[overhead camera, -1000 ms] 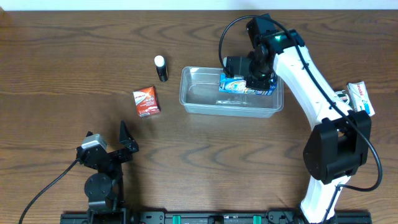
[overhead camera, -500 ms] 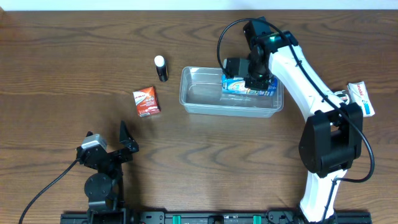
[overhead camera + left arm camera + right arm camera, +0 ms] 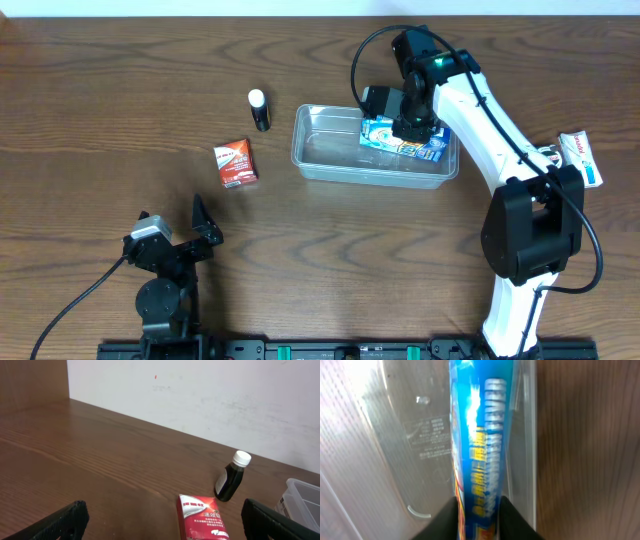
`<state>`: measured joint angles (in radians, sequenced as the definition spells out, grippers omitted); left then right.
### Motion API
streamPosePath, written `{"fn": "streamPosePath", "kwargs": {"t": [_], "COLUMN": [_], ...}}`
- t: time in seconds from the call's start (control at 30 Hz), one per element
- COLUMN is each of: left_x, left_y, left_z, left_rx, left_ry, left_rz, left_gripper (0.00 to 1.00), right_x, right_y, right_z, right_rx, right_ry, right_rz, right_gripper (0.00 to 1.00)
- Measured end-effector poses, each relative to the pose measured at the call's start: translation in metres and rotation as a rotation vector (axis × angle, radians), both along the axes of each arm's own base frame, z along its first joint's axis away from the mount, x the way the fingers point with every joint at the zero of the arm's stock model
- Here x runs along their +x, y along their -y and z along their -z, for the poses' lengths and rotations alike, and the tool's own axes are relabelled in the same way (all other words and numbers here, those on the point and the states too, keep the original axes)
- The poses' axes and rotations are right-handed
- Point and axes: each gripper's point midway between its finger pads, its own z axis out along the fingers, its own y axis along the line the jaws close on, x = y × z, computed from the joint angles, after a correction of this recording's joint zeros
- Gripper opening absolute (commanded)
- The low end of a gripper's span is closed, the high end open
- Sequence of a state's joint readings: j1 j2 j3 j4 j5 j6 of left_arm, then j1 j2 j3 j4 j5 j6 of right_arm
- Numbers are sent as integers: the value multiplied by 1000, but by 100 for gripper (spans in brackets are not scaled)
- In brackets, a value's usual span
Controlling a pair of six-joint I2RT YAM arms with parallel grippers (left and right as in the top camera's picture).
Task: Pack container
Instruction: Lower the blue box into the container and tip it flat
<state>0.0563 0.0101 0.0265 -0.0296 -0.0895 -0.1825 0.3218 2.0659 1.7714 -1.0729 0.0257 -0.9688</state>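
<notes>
Wooden table (image 3: 100, 100): container (image 3: 330, 160) holds blue box (image 3: 430, 151), half-hidden under right gripper (image 3: 407, 128); grip unclear. Left gripper (image 3: 172, 220) spread.

Even light, wrist close-up blurred — glare on container (image 3: 390, 425)

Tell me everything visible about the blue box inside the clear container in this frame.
The blue box is a glossy carton, printed blue with white lettering and a pale swirl on its broad face. It sits in the right end of the clear container, slightly skewed to the walls. The right pincer is directly over it. The wrist view shows its dark fingers flanking the box's narrow edge; whether they press it cannot be told.
</notes>
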Motion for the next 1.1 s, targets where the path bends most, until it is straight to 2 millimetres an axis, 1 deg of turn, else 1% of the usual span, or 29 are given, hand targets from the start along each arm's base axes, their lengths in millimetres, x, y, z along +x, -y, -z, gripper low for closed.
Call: {"fn": "streamPosePath", "kwargs": {"t": [0.07,0.13,0.37,0.53,0.67,0.9,1.03,1.1], "left_x": [0,0,0,0,0,0,0,0], "left_y": [0,0,0,0,0,0,0,0], "left_z": [0,0,0,0,0,0,0,0], "left_rx": [0,0,0,0,0,0,0,0], "left_ry": [0,0,0,0,0,0,0,0], "left_rz": [0,0,0,0,0,0,0,0], "left_gripper": [98,98,98,98,98,98,98,98], "right_x": [0,0,-1,-6,-11,-12,-21,-28], "right_y": [0,-1,-1,-2,-2,-3,-7,-9], "right_z": [0,0,0,1,2,2,0,-2], "right_rx": [2,7,17,30,39,59,90,107], "right_ry": [-1,-2,-6,-31,-56,-65,-105,-131], "right_rz": [8,18,51,90,134,213,235,242], "right_gripper": [35,40,40,45,45,45,46,50]}}
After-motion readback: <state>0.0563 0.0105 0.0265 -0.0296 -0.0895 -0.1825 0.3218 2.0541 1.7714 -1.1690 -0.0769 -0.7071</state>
